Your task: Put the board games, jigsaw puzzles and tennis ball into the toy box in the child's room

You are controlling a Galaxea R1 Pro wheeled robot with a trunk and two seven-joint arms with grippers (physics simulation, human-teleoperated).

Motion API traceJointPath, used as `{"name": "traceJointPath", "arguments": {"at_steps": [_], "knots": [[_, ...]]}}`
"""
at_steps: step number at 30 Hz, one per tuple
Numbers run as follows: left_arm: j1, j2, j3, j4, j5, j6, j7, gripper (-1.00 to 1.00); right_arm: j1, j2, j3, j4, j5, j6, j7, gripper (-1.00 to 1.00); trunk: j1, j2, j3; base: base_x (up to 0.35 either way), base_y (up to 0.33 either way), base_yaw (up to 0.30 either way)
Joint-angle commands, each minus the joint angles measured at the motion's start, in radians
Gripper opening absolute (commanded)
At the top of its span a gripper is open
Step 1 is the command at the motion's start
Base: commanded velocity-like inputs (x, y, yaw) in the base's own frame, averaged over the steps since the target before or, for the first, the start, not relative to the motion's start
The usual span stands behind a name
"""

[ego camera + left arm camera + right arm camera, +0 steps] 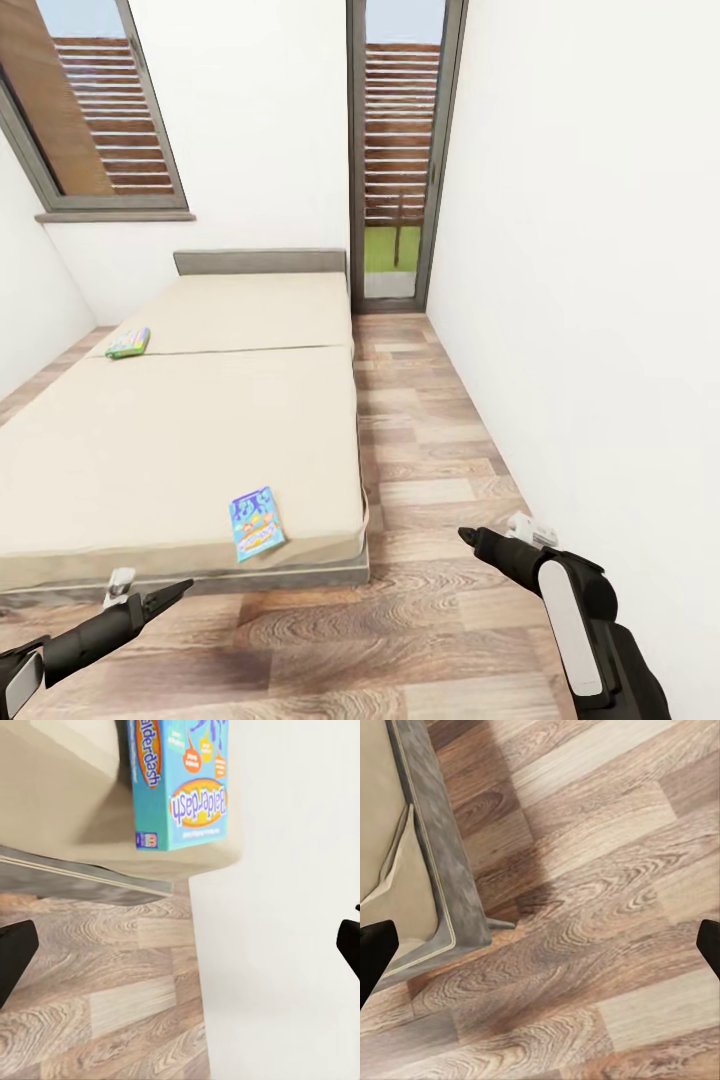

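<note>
We're at the foot of the bed (pixel 200 430), looking along its beige mattress toward the grey headboard (pixel 260 262). Two board games lie on it. The blue Balderdash box (pixel 256 522) sits flat near the mattress's near edge, close to the corner by the wooden floor (pixel 430 450). The left wrist view catches it too (pixel 180 784), dark blue lettering on an orange oval, resting right at the mattress's rounded edge. The other game, a green-and-yellow box (pixel 129 343), lies well apart from it, far up the bed on the left side, just beyond the seam between the two mattress halves.

The left pincer (pixel 170 595) hangs low over the floor just short of the bed's grey base, its tips pointing toward the blue box; both wrist views show dark fingertips at opposite edges, so each pincer stands apart, holding nothing. The right pincer (pixel 472 540) hovers over bare floorboards beside the white wall (pixel 600 300). Beyond the bed stand a window (pixel 90 110) and a tall glazed door (pixel 400 150).
</note>
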Motion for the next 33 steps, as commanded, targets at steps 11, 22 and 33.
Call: {"name": "traceJointPath", "arguments": {"at_steps": [11,22,33], "knots": [[-0.001,-0.001,-0.005,-0.020,0.009,0.005,-0.021,1.00,-0.001,0.002,-0.001,0.001,-0.009,0.002,-0.010,1.00,0.038,-0.071,-0.032,0.000,0.000,0.000],[0.000,-0.005,-0.005,-0.051,0.010,0.014,-0.072,1.00,-0.002,-0.001,-0.008,0.002,-0.011,0.002,-0.009,1.00,0.046,-0.085,-0.039,0.000,0.000,0.000],[0.000,0.000,-0.005,-0.052,0.011,0.005,-0.131,1.00,-0.002,-0.001,-0.008,0.002,-0.011,0.002,-0.009,1.00,0.084,-0.155,-0.070,0.000,0.000,0.000]]}}
